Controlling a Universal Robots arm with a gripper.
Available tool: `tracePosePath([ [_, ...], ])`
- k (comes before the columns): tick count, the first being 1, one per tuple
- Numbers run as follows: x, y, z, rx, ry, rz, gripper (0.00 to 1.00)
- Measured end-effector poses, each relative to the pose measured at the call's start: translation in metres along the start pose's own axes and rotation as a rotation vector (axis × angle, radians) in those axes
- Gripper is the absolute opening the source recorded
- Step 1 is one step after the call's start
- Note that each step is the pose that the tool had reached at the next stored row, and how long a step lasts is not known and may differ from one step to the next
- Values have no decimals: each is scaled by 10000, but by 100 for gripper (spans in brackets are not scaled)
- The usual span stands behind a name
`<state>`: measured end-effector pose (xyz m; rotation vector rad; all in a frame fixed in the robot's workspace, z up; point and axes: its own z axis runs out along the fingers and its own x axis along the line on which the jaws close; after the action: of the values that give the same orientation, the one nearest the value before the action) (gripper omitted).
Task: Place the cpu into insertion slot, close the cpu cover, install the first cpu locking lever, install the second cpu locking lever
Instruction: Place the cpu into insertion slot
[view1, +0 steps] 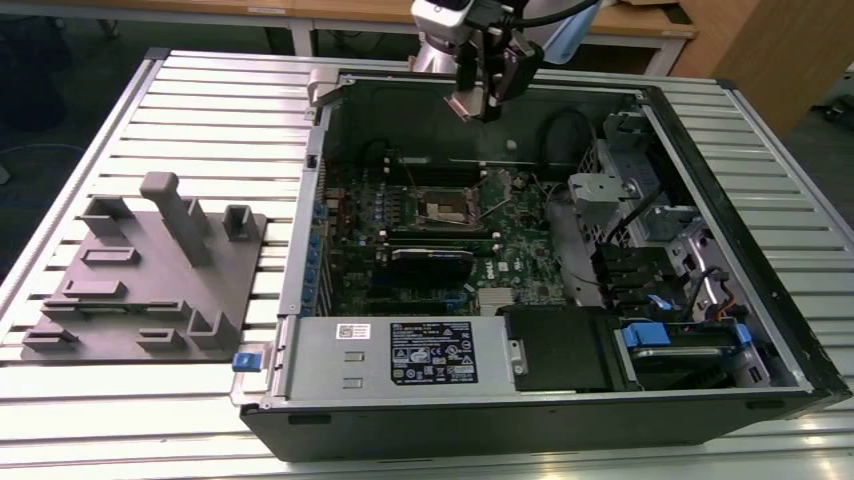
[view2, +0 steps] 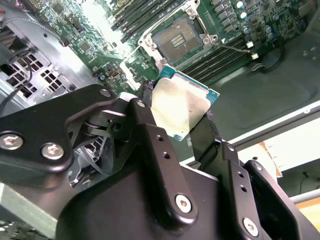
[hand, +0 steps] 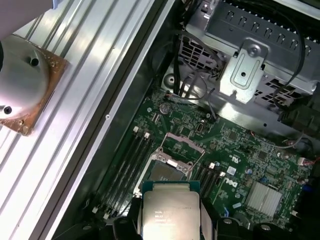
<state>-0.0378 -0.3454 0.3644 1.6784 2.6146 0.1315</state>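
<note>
The tool (view1: 475, 104) hangs over the rear of the open computer case (view1: 534, 425) on the table (view1: 200, 90). It is clamped on the cpu (view2: 185, 97), which is pinched by its edges between two black fingers (view2: 150, 135). The insertion slot (hand: 167, 172) lies uncovered on the green board below, apart from the cpu.

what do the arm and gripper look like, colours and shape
The gripper is matte black: blocky linked plates joined by silver screws, ending in two narrow black fingers. In the exterior view the arm above it is silver-grey, with a dark cable curving off it.
</note>
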Motion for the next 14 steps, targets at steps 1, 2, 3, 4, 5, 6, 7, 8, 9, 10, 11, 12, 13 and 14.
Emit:
tracePosePath([
  [1,0,0,2,-1,-6,63,54],
  [2,0,-1,2,-2,-9,107,54],
  [3,0,-1,2,-2,-12,139,54],
  [4,0,-1,3,-4,-14,159,54],
  [5,0,-1,3,-5,-14,169,54],
  [6,0,-1,3,-5,-14,172,54],
  [7,0,-1,3,-4,-15,178,54],
  [8,0,0,3,-5,-15,183,54],
  [9,0,0,3,-5,-15,183,54],
  [10,0,0,3,-4,-15,184,54],
  [11,0,0,3,-5,-15,184,54],
  [12,0,0,3,-5,-16,184,54],
  [13,0,0,3,-4,-16,184,54],
  [14,0,-1,3,-5,-16,185,54],
])
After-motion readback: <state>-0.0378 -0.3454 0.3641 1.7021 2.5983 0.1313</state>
